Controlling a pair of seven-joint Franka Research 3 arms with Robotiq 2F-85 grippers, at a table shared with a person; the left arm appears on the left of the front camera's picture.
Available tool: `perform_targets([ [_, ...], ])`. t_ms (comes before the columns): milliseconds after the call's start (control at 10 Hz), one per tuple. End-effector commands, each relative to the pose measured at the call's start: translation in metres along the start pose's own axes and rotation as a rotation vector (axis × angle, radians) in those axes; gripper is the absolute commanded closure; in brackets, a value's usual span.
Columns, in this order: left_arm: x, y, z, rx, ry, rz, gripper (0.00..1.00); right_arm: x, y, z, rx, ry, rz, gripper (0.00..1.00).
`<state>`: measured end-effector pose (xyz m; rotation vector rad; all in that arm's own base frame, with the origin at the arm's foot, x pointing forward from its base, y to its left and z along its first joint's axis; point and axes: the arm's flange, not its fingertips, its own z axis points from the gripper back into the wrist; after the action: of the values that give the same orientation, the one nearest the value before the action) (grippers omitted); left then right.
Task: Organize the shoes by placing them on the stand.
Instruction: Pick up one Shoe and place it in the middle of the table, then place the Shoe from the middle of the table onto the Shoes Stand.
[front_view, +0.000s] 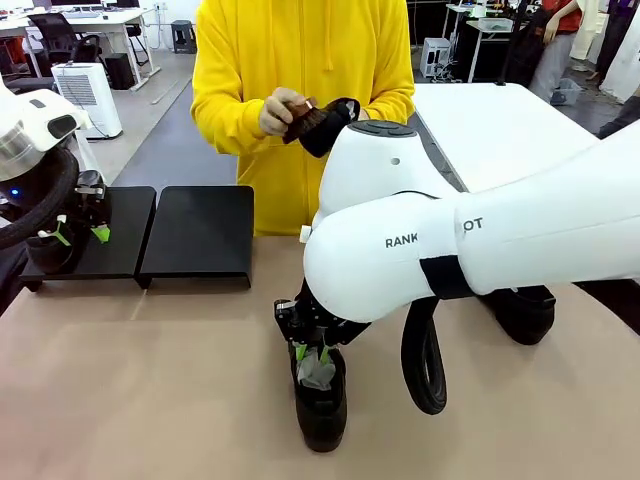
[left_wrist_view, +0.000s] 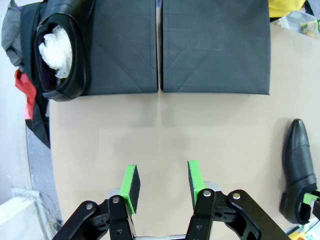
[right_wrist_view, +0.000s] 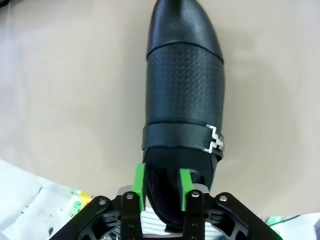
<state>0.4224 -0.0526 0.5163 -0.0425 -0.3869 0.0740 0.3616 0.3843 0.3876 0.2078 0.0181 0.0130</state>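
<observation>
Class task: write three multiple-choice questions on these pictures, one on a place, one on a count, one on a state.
1. Where is the paper-stuffed shoe? A on the stand B on the floor C in a drawer
2. How many platforms make up the stand? A one B two C four
3. The left gripper is A shut on a shoe B open and empty C shut and empty
Answers: 1 A, it lies on one platform's edge; 2 B, two lie side by side; 3 B, its jaws stand apart, nothing between.
</observation>
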Motion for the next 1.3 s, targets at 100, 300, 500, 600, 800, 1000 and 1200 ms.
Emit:
perform_targets([
  [100, 0.001, 0.001, 0.001, -0.002, -0.002, -0.004, 0.47, 0.003, 0.002, 0.007, 0.072, 0.03, -0.049, 0.05],
  [300, 0.001, 0.001, 0.001, -0.002, -0.002, -0.004, 0.47, 0.0, -0.012, 0.037, 0.119, -0.006, -0.054, 0.0],
  [500, 0.001, 0.001, 0.001, -0.002, -0.002, -0.004, 0.47, 0.005, 0.001, 0.019, 0.076, 0.007, -0.063, 0.0],
  [600, 0.001, 0.001, 0.001, -0.002, -0.002, -0.004, 0.47, 0.005, 0.001, 0.019, 0.076, 0.007, -0.063, 0.0],
  [800, 0.001, 0.001, 0.001, -0.002, -0.002, -0.004, 0.47, 0.005, 0.001, 0.019, 0.076, 0.007, -0.063, 0.0],
  [1000, 0.001, 0.001, 0.001, -0.002, -0.002, -0.004, 0.47, 0.005, 0.001, 0.019, 0.076, 0.007, -0.063, 0.0],
  [1200, 0.001, 0.001, 0.001, -0.002, -0.002, -0.004, 0.47, 0.005, 0.001, 0.019, 0.076, 0.007, -0.063, 0.0],
])
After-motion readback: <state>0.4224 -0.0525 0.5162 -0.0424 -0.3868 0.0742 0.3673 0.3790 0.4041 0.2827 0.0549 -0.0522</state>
